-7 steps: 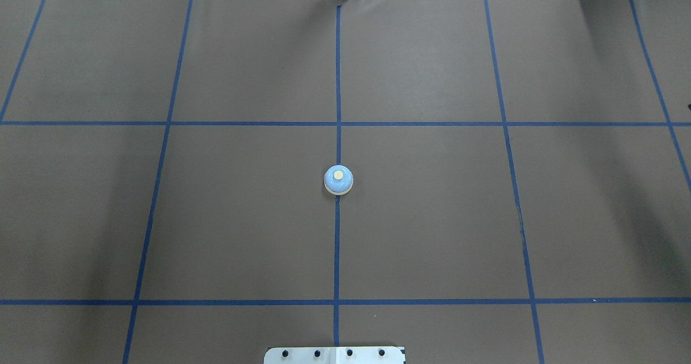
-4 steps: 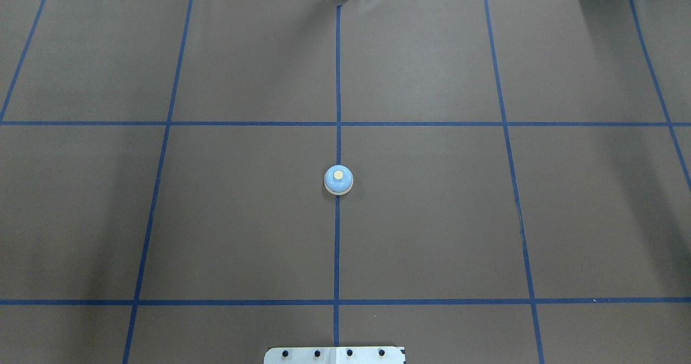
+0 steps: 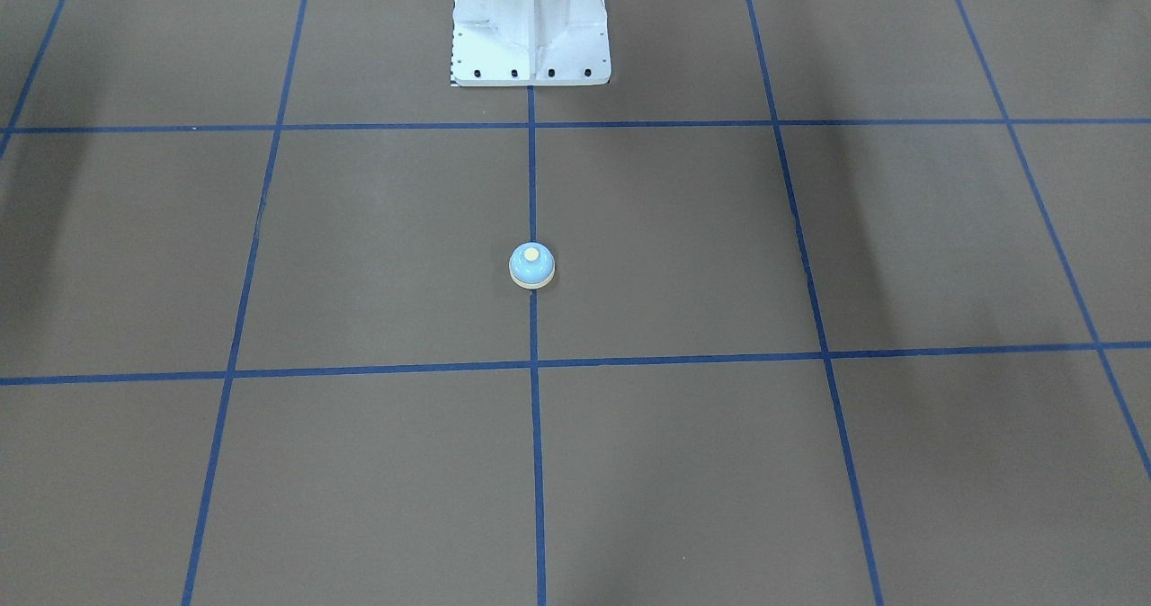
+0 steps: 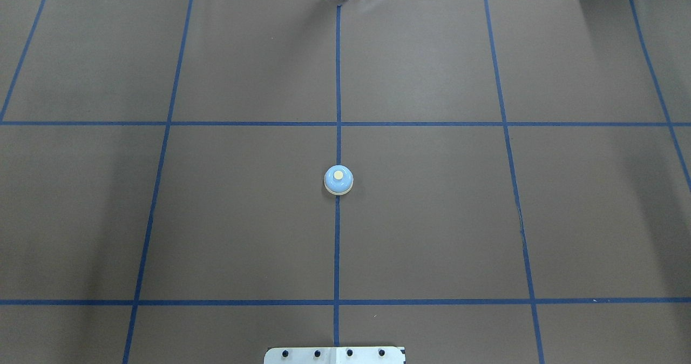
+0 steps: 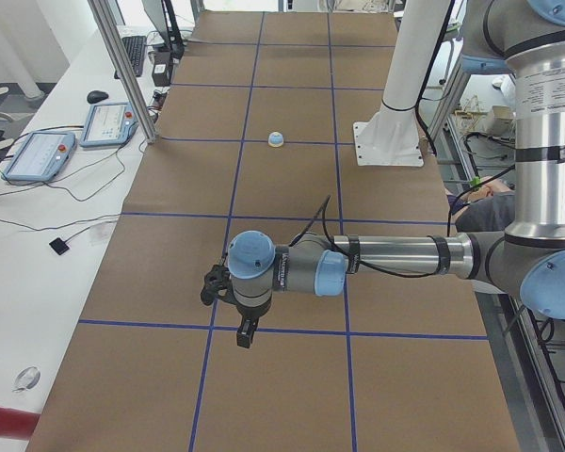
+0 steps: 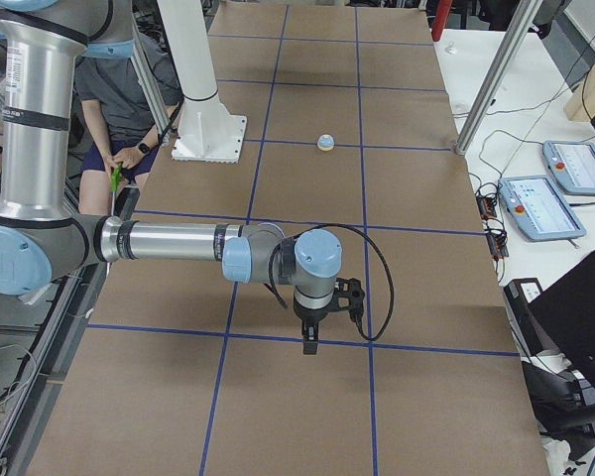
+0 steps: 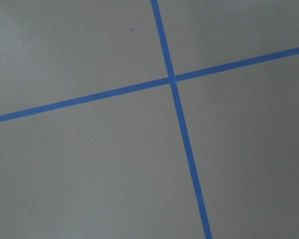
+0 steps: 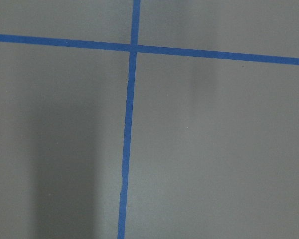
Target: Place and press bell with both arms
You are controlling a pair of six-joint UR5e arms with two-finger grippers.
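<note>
From the bench's left end, the nearest thing is the left arm (image 5: pixel 395 254), stretched out low with the left gripper (image 5: pixel 246 335) pointing down above the brown bench (image 5: pixel 292 395) by a crossing of blue tape (image 7: pixel 172 78). At this range I cannot tell whether its jaws are parted or closed, and its wrist camera shows only paper and tape. From the other end, the right arm (image 6: pixel 169 241) mirrors that pose. The right gripper (image 6: pixel 309 344) hangs over a tape line, and its state is just as unreadable.

Farther along, well apart from both grippers, the bell (image 4: pixel 338 180) sits upright on the centre tape line, button up, out in front of the white pedestal (image 3: pixel 530 22). Beside the pedestal a person (image 6: pixel 119 109) sits.

Over the last second the bell has not shifted. Only a dark sliver at the overhead view's right edge has gone, probably the right arm clearing out. The bell looks placed with both arms parked, so the press is either finished or yet to come.
</note>
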